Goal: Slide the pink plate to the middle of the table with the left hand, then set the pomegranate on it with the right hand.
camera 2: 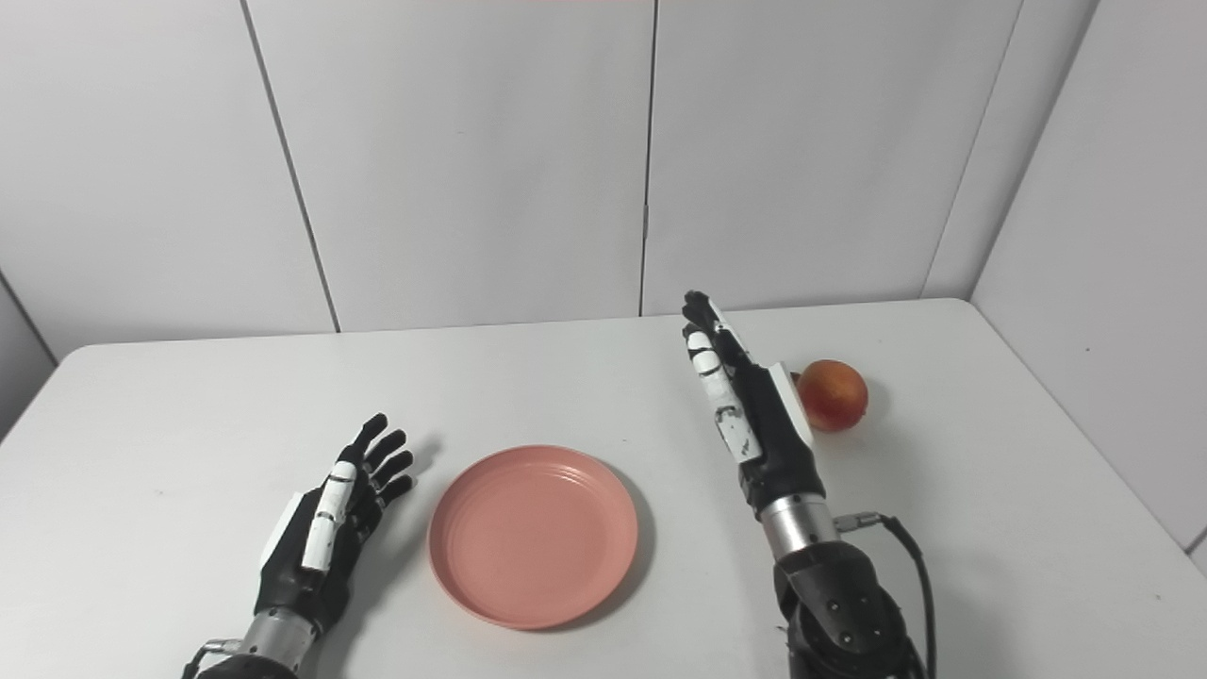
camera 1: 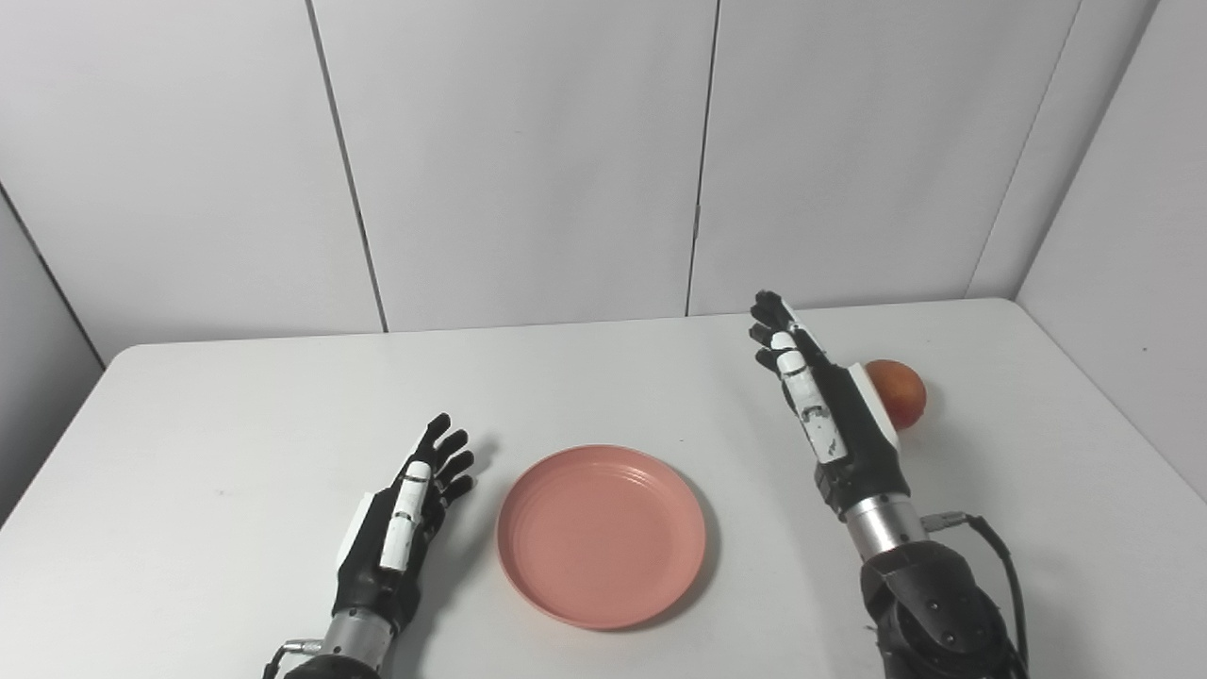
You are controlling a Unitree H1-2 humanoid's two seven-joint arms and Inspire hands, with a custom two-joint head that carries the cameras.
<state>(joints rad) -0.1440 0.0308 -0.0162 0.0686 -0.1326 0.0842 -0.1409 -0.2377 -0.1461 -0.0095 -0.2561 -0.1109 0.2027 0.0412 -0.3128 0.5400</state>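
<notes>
Your left hand (camera 1: 401, 528) rests beside the pink plate (camera 1: 602, 536), fingers spread, holding nothing. Beyond the plate, your right hand (camera 2: 750, 401) hovers empty and spread, left of the pomegranate (camera 2: 834, 394). Close carelessly and that round fruit may roll away.

A white table (camera 1: 236, 424) with rounded far corners stands against pale wall panels. A pink plate (camera 1: 602, 536) lies flat on it near the front, around 6 o'clock. A red pomegranate (camera 2: 833, 394) rests on the tabletop at about 2 o'clock, well apart from the plate.
</notes>
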